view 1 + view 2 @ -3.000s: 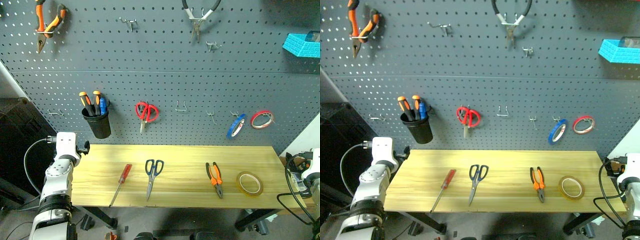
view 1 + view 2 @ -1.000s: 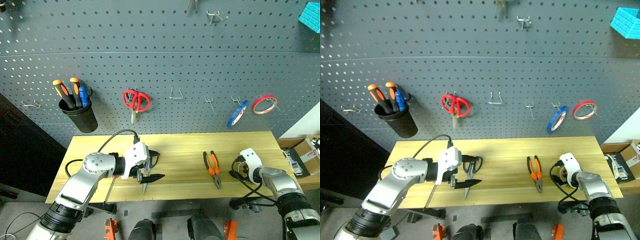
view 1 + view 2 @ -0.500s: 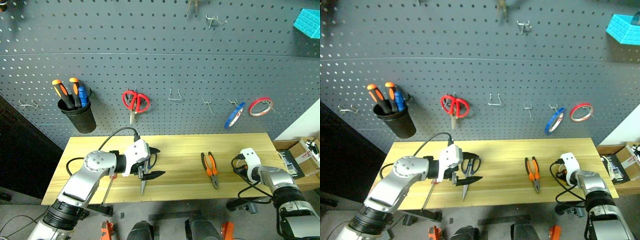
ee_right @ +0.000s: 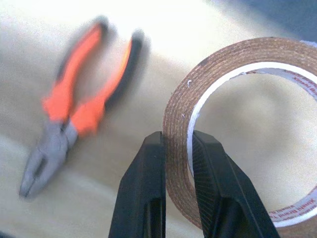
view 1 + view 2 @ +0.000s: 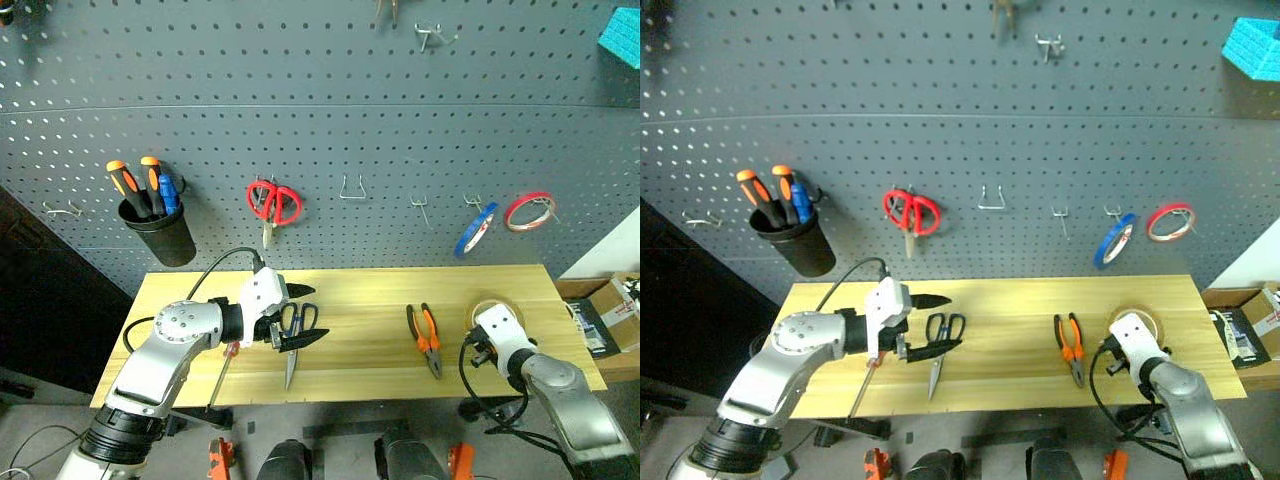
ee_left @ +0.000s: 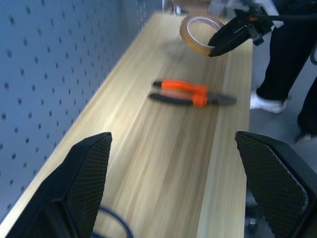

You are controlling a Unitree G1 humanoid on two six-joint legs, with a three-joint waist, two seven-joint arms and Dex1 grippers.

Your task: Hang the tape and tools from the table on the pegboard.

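Tape (image 4: 237,129): tan-brown ring, white inner core. Pliers (image 5: 427,340): orange-black handles, grey jaws. Scissors (image 5: 292,335): dark blue-black handles. Screwdriver (image 5: 224,368): red handle. Table (image 5: 370,300): light yellow wood grain. Pegboard (image 5: 320,130): dark blue-grey, dotted holes.

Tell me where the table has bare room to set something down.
The widest bare patch of table lies between the scissors and the pliers. The back strip along the pegboard is bare too. The left part, around the screwdriver, scissors and left end effector, is crowded.
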